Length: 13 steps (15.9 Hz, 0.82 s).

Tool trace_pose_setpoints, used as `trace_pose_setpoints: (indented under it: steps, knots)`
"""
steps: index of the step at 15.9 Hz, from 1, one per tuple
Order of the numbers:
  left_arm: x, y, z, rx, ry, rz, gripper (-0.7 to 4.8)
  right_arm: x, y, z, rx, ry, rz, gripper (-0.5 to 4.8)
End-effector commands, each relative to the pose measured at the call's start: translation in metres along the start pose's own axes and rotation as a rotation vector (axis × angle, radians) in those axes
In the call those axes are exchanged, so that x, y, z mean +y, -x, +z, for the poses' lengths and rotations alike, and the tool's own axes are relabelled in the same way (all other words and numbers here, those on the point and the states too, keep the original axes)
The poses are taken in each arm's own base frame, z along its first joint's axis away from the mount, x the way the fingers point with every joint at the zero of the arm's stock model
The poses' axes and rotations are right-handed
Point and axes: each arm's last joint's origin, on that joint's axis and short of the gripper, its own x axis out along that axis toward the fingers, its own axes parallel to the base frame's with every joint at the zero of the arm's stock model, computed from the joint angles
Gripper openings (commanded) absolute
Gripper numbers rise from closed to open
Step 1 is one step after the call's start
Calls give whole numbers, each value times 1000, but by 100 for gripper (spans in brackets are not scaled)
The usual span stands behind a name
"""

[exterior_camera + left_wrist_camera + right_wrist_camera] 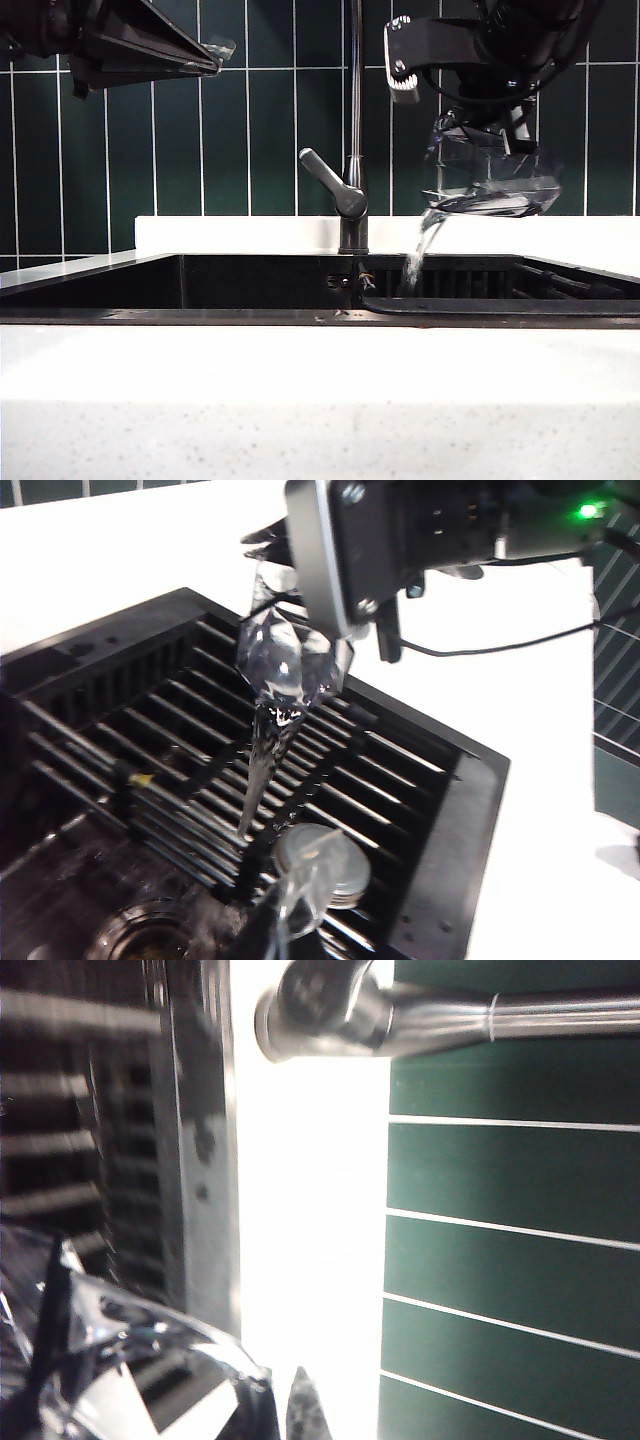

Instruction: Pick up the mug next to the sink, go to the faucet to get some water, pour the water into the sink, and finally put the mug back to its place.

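Exterior view shows my right claw [478,140] up at two o'clock, clenched around the mug [492,178], which I hold tipped nearly on its side with its mouth toward nine o'clock. Water [420,250] runs from the lip in a thin stream, falling into the sink [250,283] just right of the faucet [354,130]. Some water shows pooled along the lower wall of the tilted mug. My left claw [215,50] hangs at eleven o'clock, high above the left half of the sink, pinched closed on nothing and well apart from the mug. From the left wrist camera I see the mug [290,655] under my right arm, its stream [262,770] dropping onto the slatted rack [330,770] and splashing near the drain [150,935] at the basin's bottom; the dark floor around the drain looks wet. A round metal stopper [320,865] lies on the rack beside where the water lands. My right wrist camera is blurred: it catches the mug's glass facets [120,1360] close up, the sink rim [200,1160], white counter [310,1210], and the faucet pipe [450,1015] against green tiles [510,1260].
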Motion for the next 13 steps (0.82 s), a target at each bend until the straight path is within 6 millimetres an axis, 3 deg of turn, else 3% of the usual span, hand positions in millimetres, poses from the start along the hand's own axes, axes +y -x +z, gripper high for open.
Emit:
trace_pose_setpoints:
  steps: [1, 5, 13]
  knots:
    - [-1, 1, 1, -2, 2, -15, -6, -8, 3, 1, 19, 100, -49, -7]
    - [-1, 1, 1, -2, 1, -15, -5, -9, 4, 0, 64, 226, -56, -7]
    - [-1, 0, 1, -1, 3, -17, -5, -9, 14, 31, 39, 416, -130, -7]
